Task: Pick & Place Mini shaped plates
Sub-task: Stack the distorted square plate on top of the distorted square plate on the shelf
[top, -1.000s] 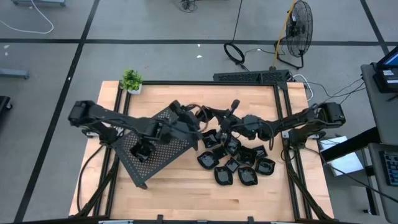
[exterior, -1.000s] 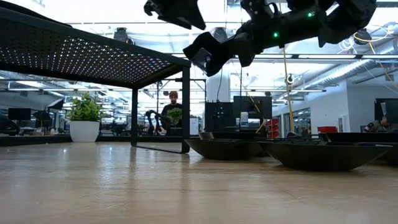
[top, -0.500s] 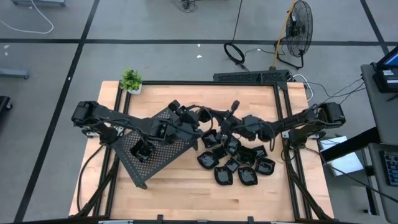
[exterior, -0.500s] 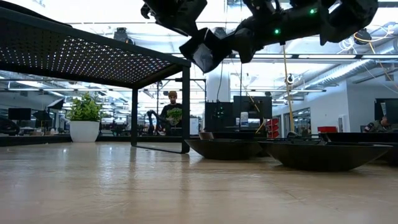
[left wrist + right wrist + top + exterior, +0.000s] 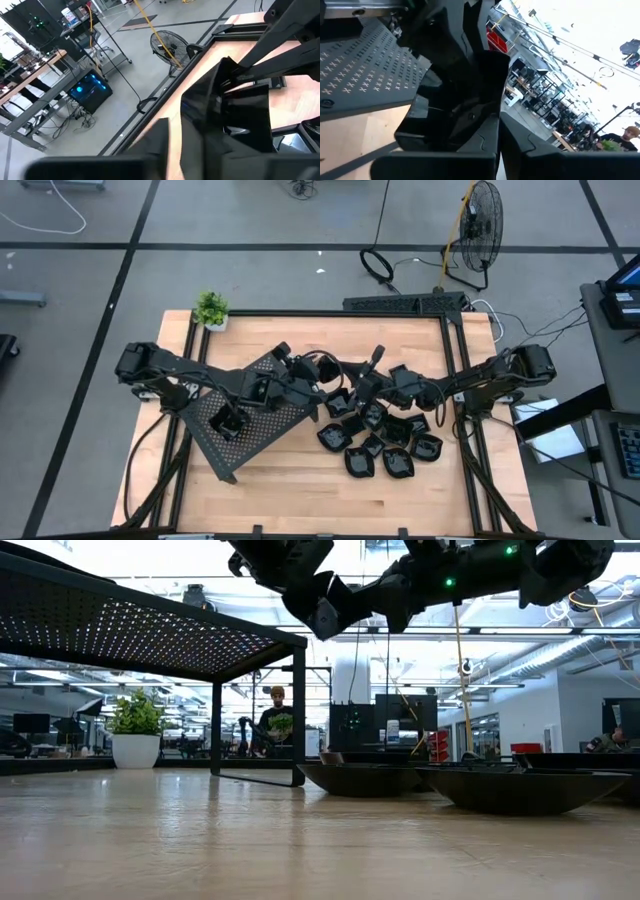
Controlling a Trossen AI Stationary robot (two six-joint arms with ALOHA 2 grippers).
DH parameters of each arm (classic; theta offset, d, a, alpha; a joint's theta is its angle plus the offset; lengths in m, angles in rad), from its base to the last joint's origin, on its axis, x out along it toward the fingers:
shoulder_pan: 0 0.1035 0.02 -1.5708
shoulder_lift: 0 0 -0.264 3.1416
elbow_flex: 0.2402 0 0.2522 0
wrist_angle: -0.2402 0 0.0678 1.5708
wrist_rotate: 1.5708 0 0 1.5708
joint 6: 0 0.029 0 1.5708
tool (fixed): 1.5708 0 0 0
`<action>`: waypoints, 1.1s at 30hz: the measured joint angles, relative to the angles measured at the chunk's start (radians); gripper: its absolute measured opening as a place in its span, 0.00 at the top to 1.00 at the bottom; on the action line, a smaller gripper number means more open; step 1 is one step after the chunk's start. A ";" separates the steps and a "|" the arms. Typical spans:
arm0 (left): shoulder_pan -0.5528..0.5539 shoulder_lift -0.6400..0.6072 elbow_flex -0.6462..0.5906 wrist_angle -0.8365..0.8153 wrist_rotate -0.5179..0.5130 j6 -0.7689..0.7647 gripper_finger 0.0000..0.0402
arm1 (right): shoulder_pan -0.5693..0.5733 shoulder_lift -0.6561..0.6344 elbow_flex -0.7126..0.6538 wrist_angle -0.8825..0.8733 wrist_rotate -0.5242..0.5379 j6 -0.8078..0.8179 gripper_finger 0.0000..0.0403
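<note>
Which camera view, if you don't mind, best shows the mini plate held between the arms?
The left wrist view: the mini plate fills the middle of it, glossy hollow facing the camera. The right wrist view shows it close but shadowed; the low view, a dark silhouette overhead; the high view, a dark speck mid-table.

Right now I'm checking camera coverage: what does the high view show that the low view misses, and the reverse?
Only the high view shows the fan on the floor and the plate on top of the perforated tray. Only the low view shows a person in the room behind. Both show the potted plant, the plates on the table and both grippers meeting in mid-air.
</note>
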 joint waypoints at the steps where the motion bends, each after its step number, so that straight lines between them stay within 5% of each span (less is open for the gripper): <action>1: -0.003 -0.007 0.000 -0.001 0.001 0.001 0.92 | 0.000 0.000 0.000 0.000 0.002 0.015 1.00; 5: -0.006 -0.056 0.000 -0.006 -0.007 -0.035 0.97 | 0.002 -0.001 0.001 -0.014 0.022 0.031 0.93; 16: -0.005 -0.258 0.000 -0.293 0.019 -0.215 0.99 | 0.024 0.000 0.000 -0.033 0.027 0.096 0.49; 18: -0.002 -0.295 0.000 -0.384 0.108 -0.307 0.99 | 0.024 0.000 0.000 -0.040 0.027 0.098 0.45; 26: 0.033 -0.468 0.000 -0.837 0.801 -0.773 0.99 | 0.024 0.000 0.000 -0.061 0.026 0.124 0.41; 33: -0.141 -0.547 0.000 -1.228 0.759 -1.248 0.99 | 0.024 0.000 0.000 -0.074 0.026 0.148 0.44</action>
